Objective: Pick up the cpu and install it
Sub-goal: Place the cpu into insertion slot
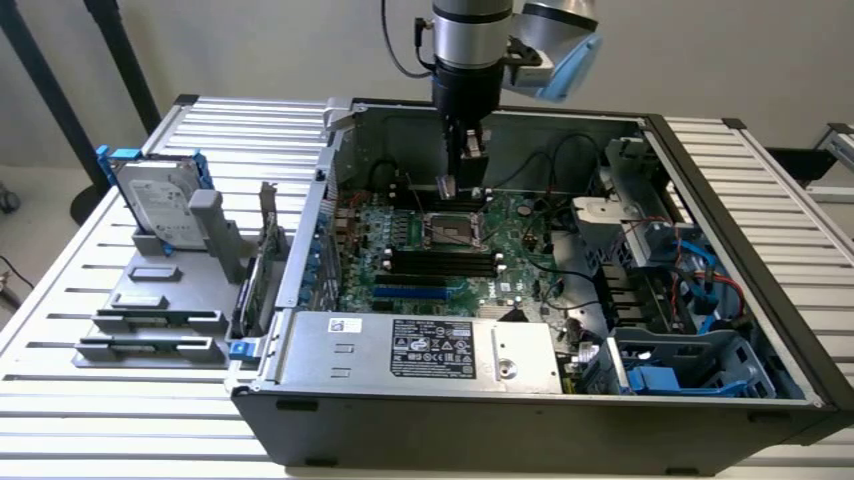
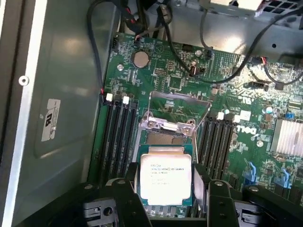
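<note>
My gripper [image 1: 450,187] hangs inside the open computer case [image 1: 747,200], over the green motherboard [image 1: 400,215]. It is shut on the cpu [image 1: 449,186], a small flat square chip with a silver top. In the wrist view the cpu [image 2: 165,174] sits between the two black fingers [image 2: 129,187], printed face towards the camera. The open socket [image 2: 163,137] lies just beyond the chip, with its metal load plate [image 2: 177,106] lifted. From the exterior view the socket [image 1: 454,232] is below the gripper, and the chip is held above it, apart from it.
Black memory slots [image 2: 116,137] flank the socket on both sides. Black cables [image 2: 180,52] cross the board beyond the socket. A silver hard drive in a blue bracket [image 1: 158,205] stands on a grey fixture [image 1: 147,320] on the exterior view's left. The power supply [image 1: 414,350] fills the case's near side.
</note>
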You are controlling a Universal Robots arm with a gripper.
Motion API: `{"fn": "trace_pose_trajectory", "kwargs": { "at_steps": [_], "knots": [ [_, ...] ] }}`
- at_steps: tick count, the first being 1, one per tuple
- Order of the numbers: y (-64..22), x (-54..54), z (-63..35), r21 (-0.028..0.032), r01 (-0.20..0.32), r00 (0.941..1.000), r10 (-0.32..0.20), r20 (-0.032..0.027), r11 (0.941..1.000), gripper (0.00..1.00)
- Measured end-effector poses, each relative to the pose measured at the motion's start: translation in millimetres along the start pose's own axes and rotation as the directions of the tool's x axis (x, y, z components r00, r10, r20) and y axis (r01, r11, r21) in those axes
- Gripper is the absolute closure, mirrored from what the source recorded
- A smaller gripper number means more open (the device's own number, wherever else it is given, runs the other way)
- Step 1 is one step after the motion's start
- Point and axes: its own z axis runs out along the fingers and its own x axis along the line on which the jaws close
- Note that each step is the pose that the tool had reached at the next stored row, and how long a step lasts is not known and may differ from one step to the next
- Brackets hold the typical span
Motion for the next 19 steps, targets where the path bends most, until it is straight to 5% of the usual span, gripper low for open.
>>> {"fn": "trace_pose_trajectory", "kwargs": {
  "at_steps": [10, 19],
  "knots": [
    [-1.2, 0.0, 13.6, -0.0014, -0.16, 0.9871, 0.16, 0.009, 0.9871, 0.45],
    [-6.7, 0.4, 28.4, -0.0056, -0.172, 0.985, 0.173, 0.0095, 0.985, 0.45]
  ]
}}
